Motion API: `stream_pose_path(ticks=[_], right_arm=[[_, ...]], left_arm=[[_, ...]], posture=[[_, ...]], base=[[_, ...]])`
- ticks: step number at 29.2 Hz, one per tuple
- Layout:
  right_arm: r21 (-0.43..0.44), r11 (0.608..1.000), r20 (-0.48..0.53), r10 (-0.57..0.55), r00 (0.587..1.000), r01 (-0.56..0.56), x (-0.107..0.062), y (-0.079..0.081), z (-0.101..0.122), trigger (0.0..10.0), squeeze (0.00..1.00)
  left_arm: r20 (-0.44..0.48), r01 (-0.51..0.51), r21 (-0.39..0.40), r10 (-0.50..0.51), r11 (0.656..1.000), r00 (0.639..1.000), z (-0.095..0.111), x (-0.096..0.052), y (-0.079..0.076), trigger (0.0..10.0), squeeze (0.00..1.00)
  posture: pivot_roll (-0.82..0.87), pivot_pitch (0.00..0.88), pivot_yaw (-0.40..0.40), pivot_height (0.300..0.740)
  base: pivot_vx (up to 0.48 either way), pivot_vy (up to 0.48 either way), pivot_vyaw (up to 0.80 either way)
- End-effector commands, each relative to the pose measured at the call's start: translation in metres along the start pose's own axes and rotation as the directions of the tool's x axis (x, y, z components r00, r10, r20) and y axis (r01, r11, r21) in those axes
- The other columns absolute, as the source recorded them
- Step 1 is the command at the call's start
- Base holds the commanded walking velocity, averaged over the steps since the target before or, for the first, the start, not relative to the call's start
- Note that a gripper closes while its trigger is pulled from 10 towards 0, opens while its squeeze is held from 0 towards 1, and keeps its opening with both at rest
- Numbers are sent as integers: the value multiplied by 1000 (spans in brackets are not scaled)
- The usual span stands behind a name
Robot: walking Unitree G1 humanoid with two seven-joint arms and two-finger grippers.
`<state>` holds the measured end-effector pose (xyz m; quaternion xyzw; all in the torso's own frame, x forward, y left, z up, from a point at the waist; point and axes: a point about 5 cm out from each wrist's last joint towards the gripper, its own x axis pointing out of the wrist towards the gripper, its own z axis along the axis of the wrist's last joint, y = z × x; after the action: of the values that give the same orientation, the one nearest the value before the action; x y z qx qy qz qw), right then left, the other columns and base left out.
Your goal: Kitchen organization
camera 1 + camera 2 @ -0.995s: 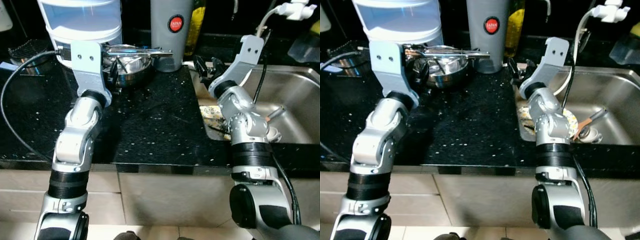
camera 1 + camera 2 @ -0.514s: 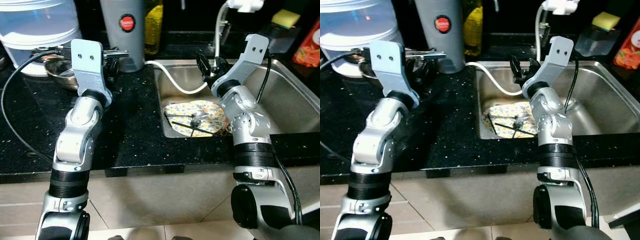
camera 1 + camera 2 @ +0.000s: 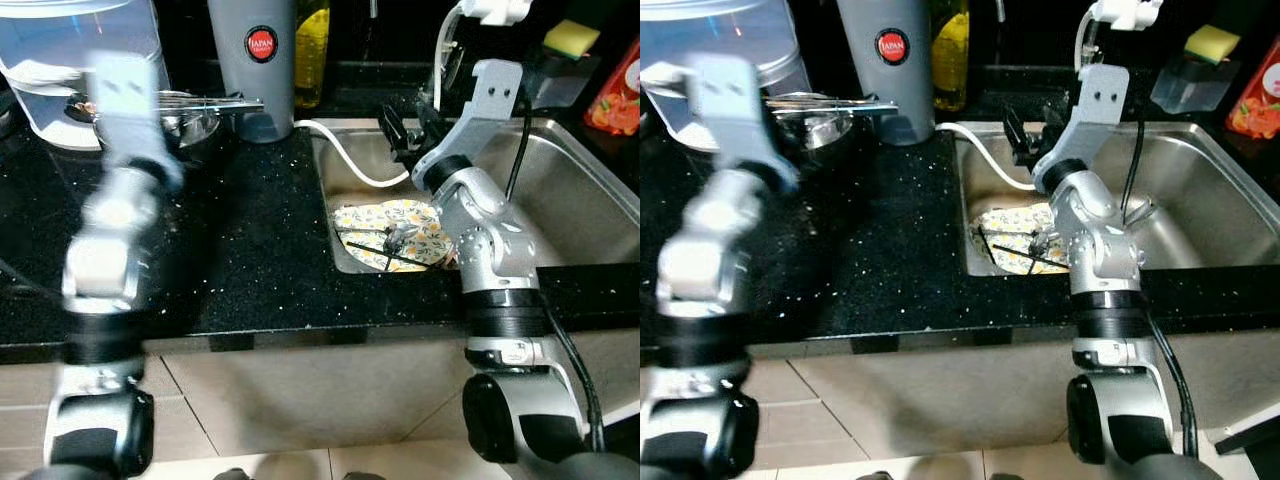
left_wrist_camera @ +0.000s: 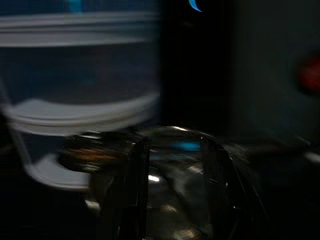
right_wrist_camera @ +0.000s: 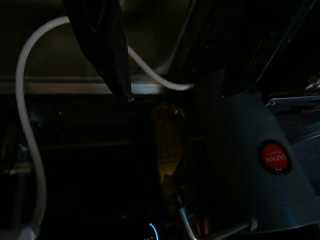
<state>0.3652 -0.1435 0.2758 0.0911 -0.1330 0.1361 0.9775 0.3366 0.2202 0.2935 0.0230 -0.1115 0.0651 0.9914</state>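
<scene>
- Shallow round steel bowl (image 3: 190, 118) with metal utensils (image 3: 215, 101) across its rim sits at the back of the black speckled counter (image 3: 260, 250), beside the tall grey canister with a red badge (image 3: 252, 60).
- My left gripper (image 4: 172, 190) points at that bowl, fingers apart, nothing between them; the arm has just swung leftward and smears.
- Right gripper (image 3: 405, 128) stays over the steel sink (image 3: 590, 190), fingers spread, empty.
- Yellow patterned plate (image 3: 395, 235) lies in the sink; view steadied since half a second ago, so I judge the bowl pickup comes next.

Head views are evenly lit; the silver left arm (image 3: 105, 230) smears with motion blur. Both wrist views are dark, the left one blurred.
</scene>
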Motion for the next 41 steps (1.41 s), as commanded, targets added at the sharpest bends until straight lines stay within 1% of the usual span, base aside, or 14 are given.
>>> stream_pose_path(ticks=[1, 5, 12, 13, 14, 16, 21, 22, 23, 27, 28, 29, 35, 41], right_arm=[[-17, 1000, -12, -1, 1000, 0, -3, -1, 0, 10000, 0], [-19, 1000, -5, -6, 1000, 6, -4, -2, 2, 10000, 0], [-22, 1000, 1, -9, 1000, 9, -5, -4, 5, 10000, 0], [-24, 1000, 1, -8, 1000, 8, -6, -3, 5, 10000, 0], [-25, 1000, 1, -6, 1000, 6, -6, -3, 5, 10000, 0], [-26, 1000, 1, -5, 1000, 5, -6, -2, 6, 10000, 0], [-27, 1000, 1, 2, 1000, -2, -6, -1, 6, 10000, 0], [-28, 1000, 1, 4, 1000, -4, -6, -1, 7, 10000, 0], [-28, 1000, 1, 4, 1000, -4, -6, -1, 7, 10000, 0], [-30, 999, -3, 13, 1000, -13, -5, 0, 6, 10000, 0], [-30, 999, -3, 13, 1000, -13, -5, 0, 6, 10000, 0], [-30, 999, -3, 21, 1000, -21, -4, 2, 6, 10000, 0], [-32, 999, 1, 32, 999, -32, -2, 6, 8, 10000, 0], [-36, 999, -1, 26, 1000, -26, -3, 4, 7, 10000, 0]], left_arm=[[-56, -36, -14, 35, 999, 998, -9, 2, 13, 10000, 0], [-65, -60, -44, 57, 997, 996, -11, 7, 23, 10000, 0], [14, 60, -322, -59, 945, 998, -3, 17, 2, 10000, 0], [33, 79, -392, -72, 917, 997, 1, 20, -2, 10000, 910], [45, 94, -452, -83, 887, 996, 4, 23, -6, 10000, 1000], [47, 98, -496, -86, 863, 995, 6, 26, -9, 10000, 1000], [40, 96, -688, -94, 719, 995, 6, 37, -26, 10000, 1000], [17, 52, -748, -60, 662, 998, 5, 41, -33, 10000, 1000], [17, 52, -748, -60, 662, 998, 5, 41, -33, 10000, 1000], [-86, -90, -874, 30, 477, 996, 11, 53, -47, 10000, 1000], [-86, -90, -874, 30, 477, 996, 11, 53, -47, 10000, 1000], [-110, -122, -906, 53, 406, 993, 25, 58, -58, 10000, 0], [-146, -150, -952, 34, 268, 989, 53, 60, -86, 10000, 0], [-271, -272, -932, 37, 241, 962, 46, 57, -97, 10000, 0]], posture=[[66, 50, -42, 740], [66, 50, -42, 740], [57, 51, -47, 740], [57, 51, -47, 740], [49, 48, -47, 740], [49, 48, -47, 740], [41, 41, -44, 740], [36, 37, -47, 740], [36, 37, -47, 740], [42, 31, -52, 740], [42, 31, -52, 740], [40, 27, -49, 740], [34, 28, -43, 740], [25, 34, -38, 740]], base=[[0, 0, 0], [0, 0, 0], [0, 0, 0], [0, 0, 0], [0, 0, 0], [0, 0, 0], [0, 0, 0], [0, 0, 0], [0, 0, 0], [0, 0, 0], [0, 0, 0], [0, 0, 0], [0, 0, 0], [0, 0, 0]])
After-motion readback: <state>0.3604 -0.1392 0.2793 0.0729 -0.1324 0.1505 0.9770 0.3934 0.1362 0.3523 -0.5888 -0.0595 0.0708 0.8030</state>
